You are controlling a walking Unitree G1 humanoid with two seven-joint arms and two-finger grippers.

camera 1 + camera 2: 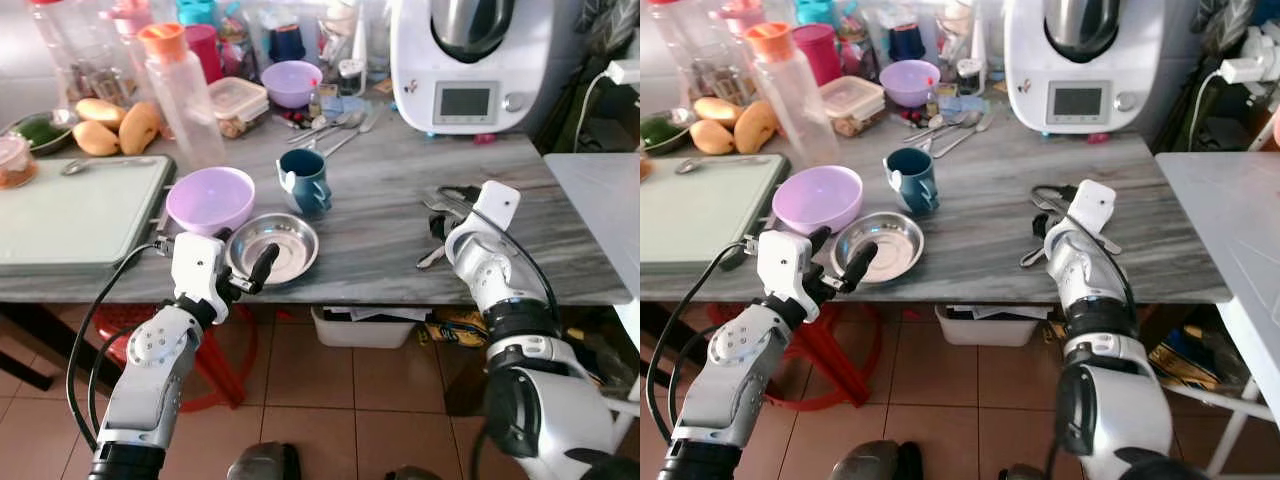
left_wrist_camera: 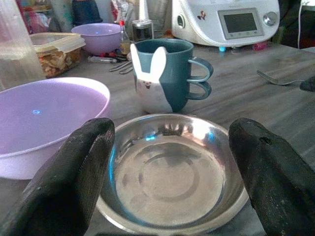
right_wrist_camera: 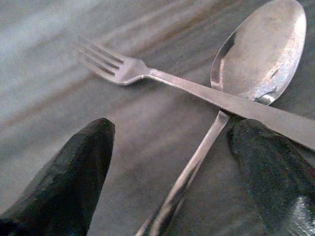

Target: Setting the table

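Grey marble-veined worktop [image 1: 380, 190] runs across the kitchen before us, crowded at the back and barer at the near edge where we work; our left pincer [image 1: 243, 272] hangs just off that edge with its fingers [image 2: 74, 167] spread wide, the steel bowl [image 2: 172, 169] lying between them in the wrist view, so we judge the wide spread is there to take the bowl's rim; just beyond the bowl stands the teal rabbit mug [image 1: 305, 182], and beside it, touching or nearly so, the lilac bowl [image 1: 209, 198]; left of those lies the pale cutting board [image 1: 80, 212]. Our right pincer [image 3: 182, 167] is also open wide, low over the worktop's right part, its fingertips [image 3: 74, 167] straddling the crossed fork [image 3: 147, 73] and spoon [image 3: 256, 54]; the fork lies over the spoon's neck, so we think a grasp here would catch both handles together, which suits laying one place. Farther back stand the white kitchen machine [image 1: 470, 65], a clear bottle with an orange cap [image 1: 180, 90], mangoes [image 1: 110, 125] and loose cutlery [image 1: 330, 128].
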